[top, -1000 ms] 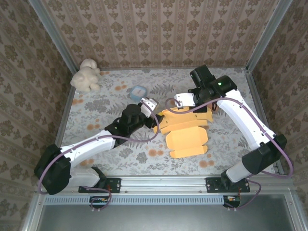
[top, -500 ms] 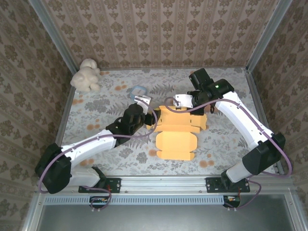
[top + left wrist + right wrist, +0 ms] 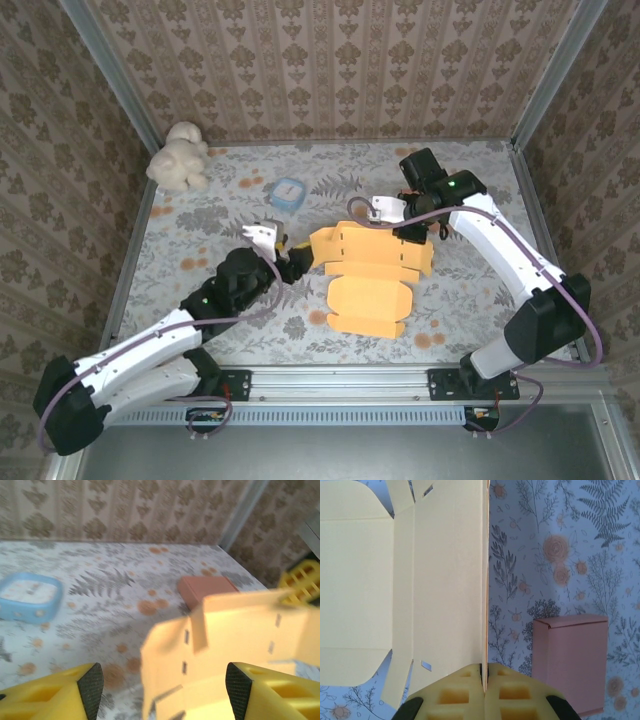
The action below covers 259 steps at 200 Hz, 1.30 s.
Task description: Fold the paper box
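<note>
Firstly, the right gripper is closed on the paper box: its yellow pads pinch the thin edge of one side panel, which stands upright from the flat sheet. I judge that this grip is there to keep the panel raised and to hold the whole box in place while the other arm works. The left gripper is open and holds nothing. Its two fingers stand wide apart and point at the left end of the box, where a slotted flap rises just in front of them. From above, this gripper is just beside the left edge of the box but apart from it, probably so that it can come in around the flap and fold it. The box itself lies on the table between the two grippers, partly formed, with its near part still flat. A small pink carton stands just behind the right part of the box, a blue container lies beyond its far left corner, and a white plush toy is well apart, further left.
</note>
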{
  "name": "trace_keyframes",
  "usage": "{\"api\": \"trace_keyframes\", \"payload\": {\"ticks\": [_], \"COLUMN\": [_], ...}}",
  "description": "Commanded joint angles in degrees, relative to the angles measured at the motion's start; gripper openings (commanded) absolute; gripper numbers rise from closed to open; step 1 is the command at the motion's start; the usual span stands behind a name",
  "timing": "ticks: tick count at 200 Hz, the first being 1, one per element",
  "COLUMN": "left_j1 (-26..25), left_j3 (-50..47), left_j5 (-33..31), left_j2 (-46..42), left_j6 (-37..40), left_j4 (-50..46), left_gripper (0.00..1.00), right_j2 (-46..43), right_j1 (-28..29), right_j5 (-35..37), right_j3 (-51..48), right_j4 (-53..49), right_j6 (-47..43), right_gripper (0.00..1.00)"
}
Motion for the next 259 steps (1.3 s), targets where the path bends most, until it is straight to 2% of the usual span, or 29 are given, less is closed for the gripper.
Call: {"api": "trace_keyframes", "payload": {"ticks": [1,31,67,101,141,180,219,259], "left_j1": [-2.67,-5.08,-4.78,-1.62,1.56,1.5,-0.41,-0.48], "left_j3": [-0.61,0.93,2.87,2.02,1.19,1.56,1.59,0.61], "left_j5": [4.72,9.71,5.93,5.46,12.61,13.76,7.7,9.53], "left_j2": [2.83,11.33,18.14,20.93,25.8,27.44,25.73,28.39], "left_j6": [-0.91,-1.34,-5.17,-8.79,-12.33,-12.82,-11.39,-13.01], "left_j4": [2.67,6.89,5.84,6.75,12.84,14.16,9.09,12.71], "left_gripper": [0.67,0.65,0.65,0.68,0.7,0.7,0.7,0.73], "right_j2": [-2.88,-3.95,-5.23,-6.19,-8.9,-9.12,-9.0,-9.6], "right_j1": [-0.47,-0.65,-1.07,-1.91,-2.13,-2.33,-2.77,-2.86], "right_j5": [-0.66,-1.27,-1.95,-3.04,-4.68,-4.55,-4.06,-4.53], "right_j3": [-1.35,-3.27,-5.4,-7.17,-7.95,-9.4,-9.42,-9.69], "right_j4": [0.89,1.82,2.46,4.02,5.17,6.3,7.13,7.62], "right_j6": [1.64,2.13,1.98,1.69,2.13,2.31,2.72,3.37], "right_gripper": [0.0,0.0,0.0,0.0,0.0,0.0,0.0,0.0]}}
